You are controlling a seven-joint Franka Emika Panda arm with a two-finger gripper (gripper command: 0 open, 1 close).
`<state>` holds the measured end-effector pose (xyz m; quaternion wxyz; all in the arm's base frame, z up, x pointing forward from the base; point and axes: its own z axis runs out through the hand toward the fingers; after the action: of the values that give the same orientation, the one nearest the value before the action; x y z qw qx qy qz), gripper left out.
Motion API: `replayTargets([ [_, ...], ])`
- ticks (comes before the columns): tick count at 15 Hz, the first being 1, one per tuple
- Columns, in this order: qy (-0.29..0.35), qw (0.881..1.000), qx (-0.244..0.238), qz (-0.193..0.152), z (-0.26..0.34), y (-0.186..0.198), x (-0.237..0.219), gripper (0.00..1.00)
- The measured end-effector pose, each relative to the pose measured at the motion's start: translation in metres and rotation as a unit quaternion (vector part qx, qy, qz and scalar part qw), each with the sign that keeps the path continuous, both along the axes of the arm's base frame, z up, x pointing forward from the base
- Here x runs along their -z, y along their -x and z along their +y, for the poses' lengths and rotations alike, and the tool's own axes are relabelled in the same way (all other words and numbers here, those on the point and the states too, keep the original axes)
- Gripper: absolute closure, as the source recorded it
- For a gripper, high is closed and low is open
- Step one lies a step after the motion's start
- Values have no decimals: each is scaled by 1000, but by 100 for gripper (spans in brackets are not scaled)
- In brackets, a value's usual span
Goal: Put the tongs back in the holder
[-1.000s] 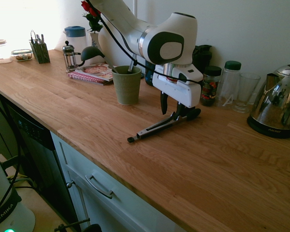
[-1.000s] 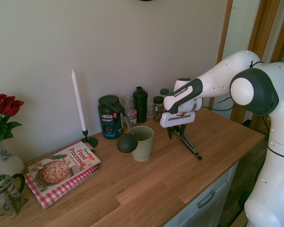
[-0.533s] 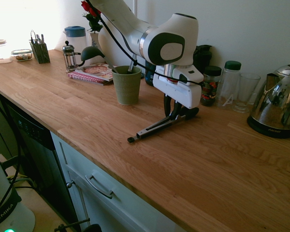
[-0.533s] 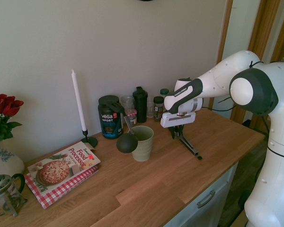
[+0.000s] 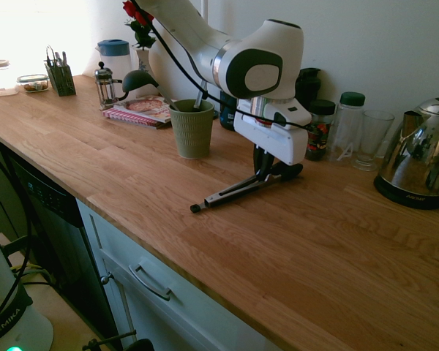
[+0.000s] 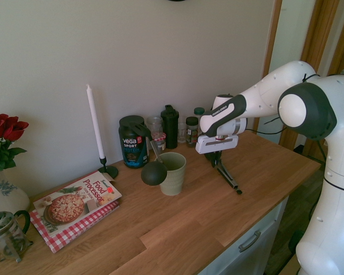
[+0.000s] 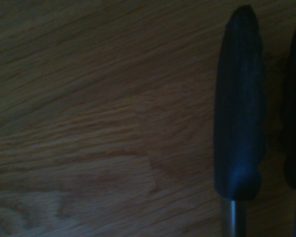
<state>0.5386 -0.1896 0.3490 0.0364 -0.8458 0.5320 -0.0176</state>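
The tool (image 5: 264, 174) points straight down and now pinches the tongs (image 5: 238, 191) near their black tips; a second ago its fingers were spread around them. The tongs lie flat on the table (image 5: 132, 157). The green holder (image 5: 192, 129) stands nearby, holding a ladle (image 6: 153, 172).

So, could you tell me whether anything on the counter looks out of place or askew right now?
Yes: the tongs are out of the holder, lying flat on the counter with the black tips at the shut gripper. The ladle leans far over the holder's rim. Nothing looks spilled or damaged.
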Motion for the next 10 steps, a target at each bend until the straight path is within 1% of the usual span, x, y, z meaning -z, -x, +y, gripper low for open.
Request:
replayTargets([
  [2, -6, 1000, -3, -16, 1, -2, -37, 100],
  [4, -6, 999, -17, -45, 12, -1, -101, 100],
  [6, 5, 996, -38, -86, 40, 3, -174, 100],
  [8, 34, 990, -45, -128, 79, 8, -237, 100],
  [10, 82, 982, -34, -168, 127, 11, -283, 100],
])
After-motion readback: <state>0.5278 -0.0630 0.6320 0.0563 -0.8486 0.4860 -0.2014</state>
